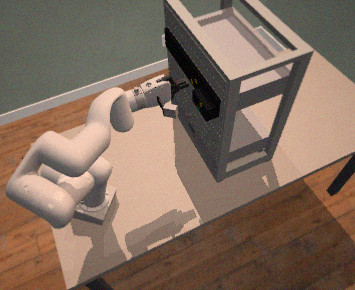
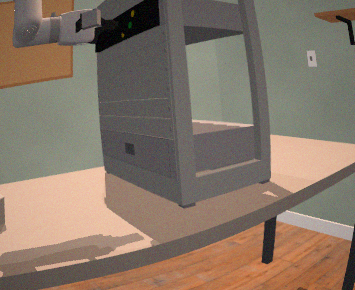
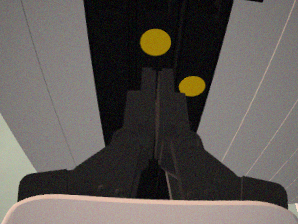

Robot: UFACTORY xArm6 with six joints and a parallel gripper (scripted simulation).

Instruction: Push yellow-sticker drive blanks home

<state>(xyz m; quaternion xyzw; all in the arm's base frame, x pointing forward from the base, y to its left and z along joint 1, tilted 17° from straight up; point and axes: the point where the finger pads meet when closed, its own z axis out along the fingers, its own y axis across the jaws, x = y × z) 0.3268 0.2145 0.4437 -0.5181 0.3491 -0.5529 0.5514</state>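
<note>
Wrist: hand [image 3: 156, 86] closed, facing yellow stickers [image 3: 154, 42].

My target is the black storage chassis [image 1: 191, 75], a dark band set high in the front of the grey rack [image 1: 264, 59], which stands upright on the table. On its face I see two round yellow stickers: one [image 3: 154, 42] straight ahead, the other [image 3: 192, 86] lower and to the right. From the side, a green sticker [image 2: 130, 24] sits between two yellow ones [image 2: 132, 13] on blanks standing out of the front.
</note>
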